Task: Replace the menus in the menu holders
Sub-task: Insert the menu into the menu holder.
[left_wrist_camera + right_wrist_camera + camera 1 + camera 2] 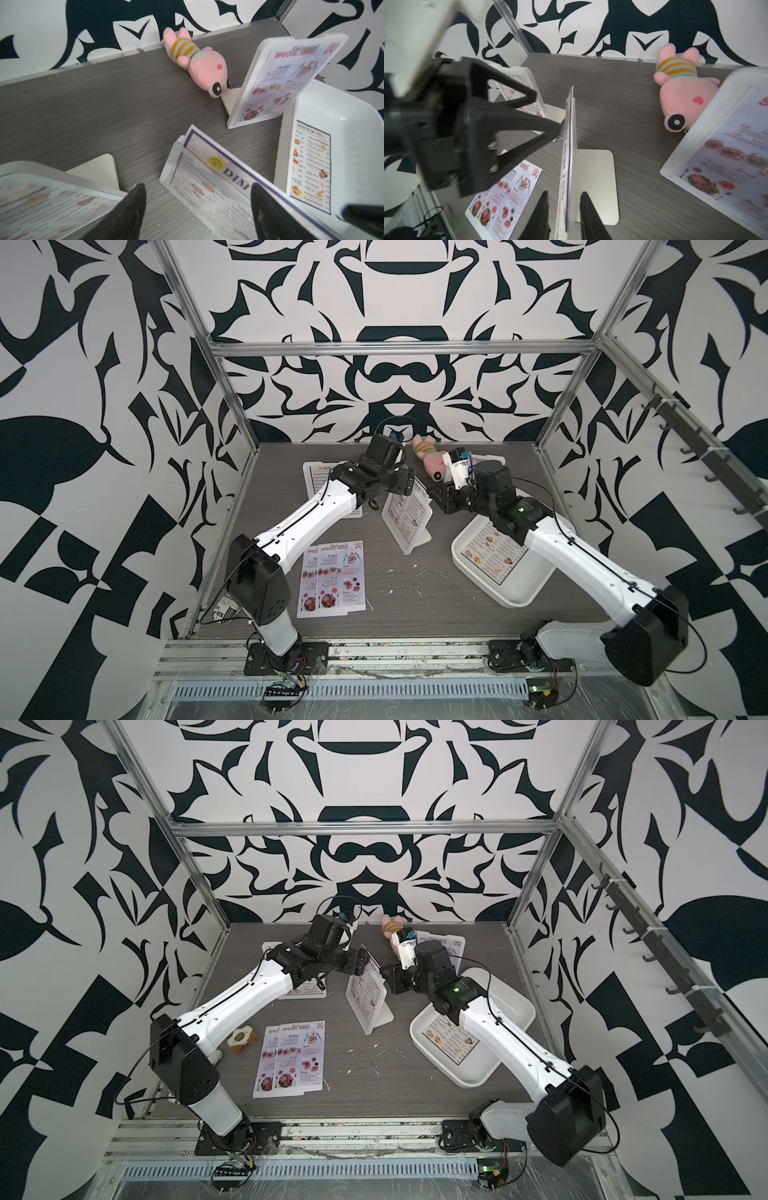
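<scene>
Closest in, an aluminium rail (374, 655) carries both arm bases along the front edge of a grey wood-grain table (415, 605). Black-and-white patterned walls (395, 377) close off three sides, framed by aluminium posts (231, 393).

The middle holder (405, 524) stands on its foot at mid-table, leaning. Far to its left, a small yellow-and-white thing (242, 1038) lies by the left arm. Right of it and farther back, the left holder (313, 477) shows a DIM SUM INN page, mostly hidden under the arm. Nearer the rail, two SPECIAL MENU sheets (338, 578) lie flat and overlapping.

The left gripper (198, 185) hangs at the middle holder's top, jaws wide apart and holding nothing. One fingertip (550, 128) is right at the DIM SUM sheet (216, 164) that sticks up askew out of that holder. The right gripper (564, 192) sits astride the same top edge, jaws only a little apart. A gap shows on each side, and no grip is visible.

Behind and to the right of the middle holder lies a pink plush (430, 458), its nose at the foot of the right holder (276, 83), which carries a SPECIAL MENU. Right of the middle holder, a white tray (528, 593) holds a flat DIM SUM INN page (494, 558). Farthest right, a hook bar (685, 427) runs along the wall.
</scene>
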{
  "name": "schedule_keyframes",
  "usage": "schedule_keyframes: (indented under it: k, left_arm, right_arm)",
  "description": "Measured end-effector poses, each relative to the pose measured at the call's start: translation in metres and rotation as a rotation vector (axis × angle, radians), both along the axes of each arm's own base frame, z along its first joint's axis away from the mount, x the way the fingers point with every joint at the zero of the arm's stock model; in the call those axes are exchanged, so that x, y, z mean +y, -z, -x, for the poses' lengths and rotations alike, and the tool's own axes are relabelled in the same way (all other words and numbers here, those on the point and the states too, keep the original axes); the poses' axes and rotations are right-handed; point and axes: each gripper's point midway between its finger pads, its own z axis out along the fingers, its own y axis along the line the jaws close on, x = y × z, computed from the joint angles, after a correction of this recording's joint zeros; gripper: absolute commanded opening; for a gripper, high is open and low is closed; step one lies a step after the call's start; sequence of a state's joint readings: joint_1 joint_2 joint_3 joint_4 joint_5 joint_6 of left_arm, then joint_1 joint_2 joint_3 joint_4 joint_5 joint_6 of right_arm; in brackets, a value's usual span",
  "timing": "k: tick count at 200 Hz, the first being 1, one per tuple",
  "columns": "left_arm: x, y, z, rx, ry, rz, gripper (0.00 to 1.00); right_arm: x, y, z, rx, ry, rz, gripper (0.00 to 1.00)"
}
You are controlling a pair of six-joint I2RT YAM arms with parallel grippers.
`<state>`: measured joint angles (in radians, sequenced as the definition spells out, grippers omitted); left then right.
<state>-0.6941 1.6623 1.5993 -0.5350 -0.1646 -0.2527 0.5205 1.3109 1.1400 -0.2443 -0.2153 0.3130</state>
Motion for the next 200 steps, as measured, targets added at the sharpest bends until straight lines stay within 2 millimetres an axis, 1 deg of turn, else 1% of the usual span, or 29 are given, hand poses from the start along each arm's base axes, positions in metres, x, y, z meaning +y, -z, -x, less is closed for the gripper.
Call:
schedule_keyframes:
  k: [17, 34, 56, 66, 77, 91, 105, 124, 136, 158, 182, 200]
  left_arm:
    - [0.011, -0.007, 0.005, -0.021, -0.033, 0.012, 0.81]
    - [0.023, -0.002, 0.011, -0.016, -0.073, 0.004, 0.81]
    - [0.039, 0.02, 0.019, 0.017, -0.126, -0.031, 0.81]
    - [0.045, 0.033, 0.022, 0.039, -0.148, -0.049, 0.81]
    - [0.052, 0.045, 0.025, 0.058, -0.17, -0.065, 0.81]
    - [0.061, 0.058, 0.029, 0.081, -0.204, -0.079, 0.81]
    - [0.07, 0.067, 0.032, 0.099, -0.23, -0.084, 0.8]
    - [0.082, 0.072, 0.035, 0.11, -0.266, -0.081, 0.8]
    - [0.089, 0.071, 0.036, 0.109, -0.283, -0.075, 0.8]
    - [0.097, 0.063, 0.035, 0.092, -0.304, -0.052, 0.8]
    - [0.099, 0.057, 0.033, 0.076, -0.315, -0.03, 0.8]
    - [0.099, 0.057, 0.032, 0.075, -0.314, -0.024, 0.8]
  right_arm:
    - [-0.005, -0.001, -0.01, 0.015, 0.058, 0.017, 0.1]
    - [-0.007, -0.01, -0.024, 0.024, 0.105, 0.05, 0.06]
    - [0.0, -0.025, -0.048, 0.017, 0.149, 0.081, 0.01]
    - [0.005, -0.025, -0.055, 0.02, 0.159, 0.103, 0.0]
    - [0.012, -0.02, -0.059, 0.033, 0.167, 0.144, 0.0]
    - [0.023, -0.009, -0.058, 0.053, 0.16, 0.2, 0.0]
    - [0.035, 0.002, -0.054, 0.073, 0.141, 0.251, 0.0]
    - [0.047, 0.017, -0.047, 0.098, 0.115, 0.305, 0.0]
    - [0.051, 0.024, -0.042, 0.113, 0.101, 0.326, 0.0]
    - [0.051, 0.025, -0.039, 0.12, 0.098, 0.329, 0.0]
    - [0.05, 0.02, -0.038, 0.119, 0.105, 0.313, 0.0]
    - [0.049, 0.016, -0.037, 0.115, 0.112, 0.304, 0.09]
